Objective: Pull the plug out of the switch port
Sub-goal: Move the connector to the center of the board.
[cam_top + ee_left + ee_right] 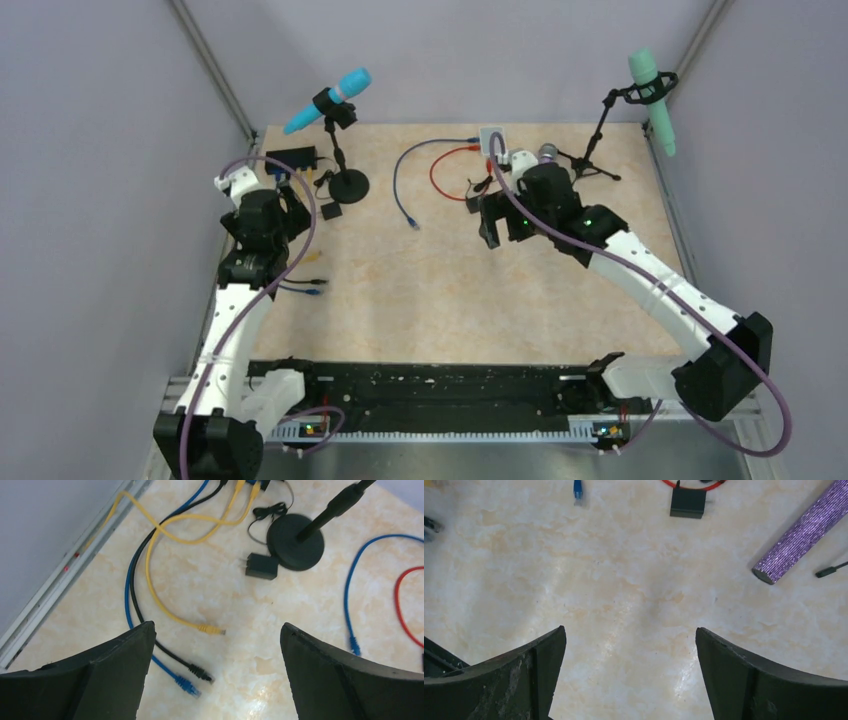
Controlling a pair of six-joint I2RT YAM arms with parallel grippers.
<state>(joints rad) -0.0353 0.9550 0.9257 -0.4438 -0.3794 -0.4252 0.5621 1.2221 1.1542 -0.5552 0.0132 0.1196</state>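
The switch (291, 157) is a flat black box at the back left of the table. Yellow, blue and black cables run from its near edge. In the left wrist view only its edge shows at the top, with two yellow plugs (248, 487) seated in it. The loose ends of a yellow cable (210, 628), a black cable (200, 672) and a blue cable (186, 684) lie on the table. My left gripper (293, 210) hovers open over those loose ends, holding nothing. My right gripper (488, 232) is open over bare table right of centre.
A microphone stand's round base (349, 185) and a small black block (332, 211) sit right of the switch. A pale grey pad (492, 140) with red and blue cables lies at the back. A glittery purple cylinder (796, 535) and a second stand (590, 160) are near the right gripper.
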